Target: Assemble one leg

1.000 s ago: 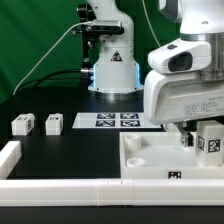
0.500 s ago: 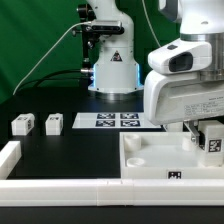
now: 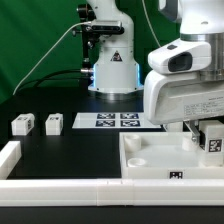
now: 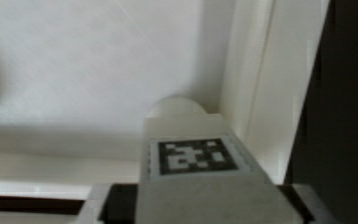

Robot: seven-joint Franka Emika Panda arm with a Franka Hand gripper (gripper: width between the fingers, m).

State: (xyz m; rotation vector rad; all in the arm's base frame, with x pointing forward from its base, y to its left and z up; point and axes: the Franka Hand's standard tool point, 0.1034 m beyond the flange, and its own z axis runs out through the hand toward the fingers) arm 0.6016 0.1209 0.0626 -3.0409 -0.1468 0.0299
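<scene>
My gripper (image 3: 208,138) is shut on a white leg (image 3: 212,141) with a black-and-white marker. It holds the leg upright over the exterior view's right corner of the large white tray-like part (image 3: 150,158). In the wrist view the leg (image 4: 195,150) fills the space between my dark fingers (image 4: 123,203), and its rounded tip points at the tray's inner corner beside the raised rim (image 4: 250,80). My gripper (image 4: 199,197) sits low over the tray. Two more legs (image 3: 21,125) (image 3: 53,124) lie on the black table at the exterior view's left.
The marker board (image 3: 113,121) lies on the table behind the tray. A white rail (image 3: 70,190) runs along the front edge and turns up at the left corner (image 3: 9,156). The robot base (image 3: 112,70) stands at the back before a green curtain.
The gripper has closed on the leg; the tray has shifted slightly.
</scene>
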